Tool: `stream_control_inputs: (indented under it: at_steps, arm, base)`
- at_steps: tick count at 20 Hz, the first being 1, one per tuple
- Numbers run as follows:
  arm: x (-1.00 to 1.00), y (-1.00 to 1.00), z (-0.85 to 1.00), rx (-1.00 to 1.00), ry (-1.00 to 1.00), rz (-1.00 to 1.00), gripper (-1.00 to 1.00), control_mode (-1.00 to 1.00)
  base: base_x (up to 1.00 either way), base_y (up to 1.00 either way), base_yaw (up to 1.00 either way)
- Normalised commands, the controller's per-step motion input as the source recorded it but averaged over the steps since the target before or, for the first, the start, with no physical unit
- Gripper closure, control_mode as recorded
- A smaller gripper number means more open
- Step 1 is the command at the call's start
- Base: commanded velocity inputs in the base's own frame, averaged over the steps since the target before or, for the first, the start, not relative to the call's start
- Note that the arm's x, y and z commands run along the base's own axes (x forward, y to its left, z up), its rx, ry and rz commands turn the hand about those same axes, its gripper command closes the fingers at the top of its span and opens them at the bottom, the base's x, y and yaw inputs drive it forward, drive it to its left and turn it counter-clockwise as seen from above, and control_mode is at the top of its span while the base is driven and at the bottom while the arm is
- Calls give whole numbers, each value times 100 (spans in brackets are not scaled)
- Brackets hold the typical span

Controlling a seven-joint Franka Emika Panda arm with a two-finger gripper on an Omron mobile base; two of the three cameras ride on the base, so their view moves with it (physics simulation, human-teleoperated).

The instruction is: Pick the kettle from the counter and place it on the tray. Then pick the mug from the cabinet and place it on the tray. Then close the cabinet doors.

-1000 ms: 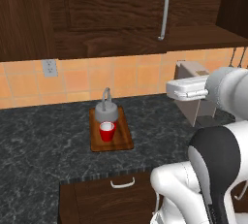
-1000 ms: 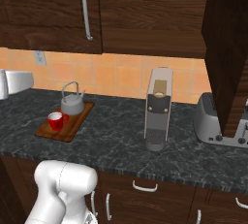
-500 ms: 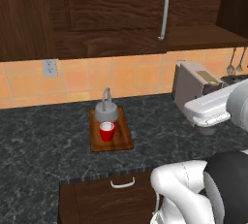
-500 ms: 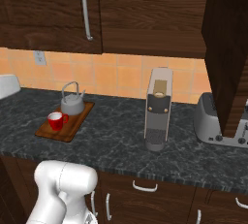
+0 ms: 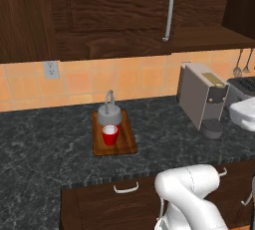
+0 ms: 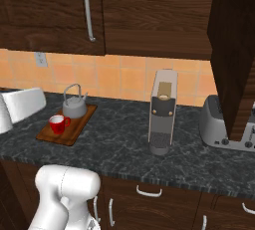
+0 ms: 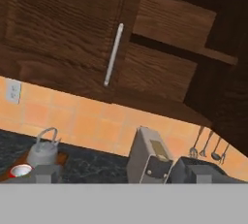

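Observation:
The grey kettle (image 5: 109, 115) (image 6: 74, 106) (image 7: 42, 151) and the red mug (image 5: 110, 135) (image 6: 58, 123) (image 7: 20, 170) both stand on the reddish wooden tray (image 5: 125, 143) (image 6: 74, 130), the mug in front of the kettle. The tray lies on the dark speckled counter (image 5: 45, 149) (image 6: 119, 149). On the cabinet, the left door (image 5: 114, 10) (image 6: 45, 10) (image 7: 63, 34) with its silver bar handle (image 5: 169, 10) (image 7: 113, 53) is closed. The right door (image 6: 234, 55) (image 5: 242, 2) stands open, showing the inner shelf (image 7: 189, 48). My gripper (image 7: 123, 174) is open and holds nothing, well to the right of the tray, facing the cabinet.
A boxy grey coffee machine (image 5: 201, 99) (image 6: 163, 109) (image 7: 150, 157) stands right of the tray, then a toaster (image 6: 216, 124) (image 5: 242, 87). Utensils (image 7: 208, 145) hang on the tiled wall. A wall socket (image 5: 51, 69) is at the left. Drawer fronts (image 5: 124, 199) run below the counter.
My arm has swung right and down, uncovering the coffee machine in the left base view. Kettle, mug and tray have not moved.

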Motion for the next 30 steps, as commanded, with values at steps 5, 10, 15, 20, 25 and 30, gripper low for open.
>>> stream_control_inputs:
  at_steps: [5,10,15,20,25,30]
  arm:
    - [-10,-58,12,42,-48,-8,-100,-100]
    - [0,-47,15,49,-55,-20,-100,-100]
    - [0,-64,30,44,-19,-29,-100,-100]
    - [-2,-78,17,48,0,-23,-100,-100]
    - [-36,-78,3,44,-13,-4,-100,-100]
    - [-32,-56,0,14,-5,0,-100,-100]
  base:
    - [0,0,0]
    - [0,0,0]
    - [0,0,0]
    - [0,0,0]
    - [0,0,0]
    - [0,0,0]
